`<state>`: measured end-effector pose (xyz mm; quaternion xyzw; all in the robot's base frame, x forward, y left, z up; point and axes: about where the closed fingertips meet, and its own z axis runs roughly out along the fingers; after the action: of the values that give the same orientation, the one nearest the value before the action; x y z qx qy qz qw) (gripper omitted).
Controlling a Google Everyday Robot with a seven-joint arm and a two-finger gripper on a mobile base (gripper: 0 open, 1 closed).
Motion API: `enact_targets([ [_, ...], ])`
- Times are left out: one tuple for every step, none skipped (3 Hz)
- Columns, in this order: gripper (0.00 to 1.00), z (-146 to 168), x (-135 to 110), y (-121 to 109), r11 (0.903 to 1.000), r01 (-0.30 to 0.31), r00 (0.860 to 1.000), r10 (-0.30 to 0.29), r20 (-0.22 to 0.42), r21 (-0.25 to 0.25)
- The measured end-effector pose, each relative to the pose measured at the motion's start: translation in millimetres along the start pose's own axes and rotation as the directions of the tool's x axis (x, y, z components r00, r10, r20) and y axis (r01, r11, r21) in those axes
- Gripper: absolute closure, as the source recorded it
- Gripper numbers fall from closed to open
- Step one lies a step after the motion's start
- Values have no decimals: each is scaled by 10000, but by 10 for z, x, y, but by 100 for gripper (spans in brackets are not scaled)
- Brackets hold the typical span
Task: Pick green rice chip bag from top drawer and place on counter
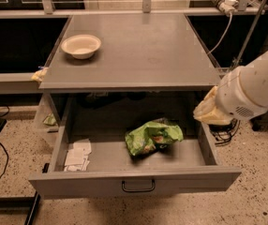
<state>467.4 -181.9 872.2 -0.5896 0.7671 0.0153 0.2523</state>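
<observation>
Green rice chip bag [152, 137] lies crumpled in the open top drawer [134, 184], right of its middle, at lower centre of the frame. Above, the counter [138, 50] fills the upper centre. From the right edge comes the white arm [256, 88], its gripper [208, 110] just beside the drawer's right wall; whether apart or together cannot be told. A bowl [81, 46] sits on the counter's upper left; white packets [77, 156] lie in the drawer's left front.

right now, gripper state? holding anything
The gripper: open or closed cannot be told. It is by the right side of the open drawer, apart from the green chip bag, which lies inside the drawer.
</observation>
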Motion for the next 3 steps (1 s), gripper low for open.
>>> enact_targets([
  [100,596,-163,-77,9999,-13,9934,-1,1150,116],
  [100,622,-230,-258,9967,-64,9899,-52,1417,808],
  [100,696,-190,-243,9963,90,9904,-206,1363,853],
])
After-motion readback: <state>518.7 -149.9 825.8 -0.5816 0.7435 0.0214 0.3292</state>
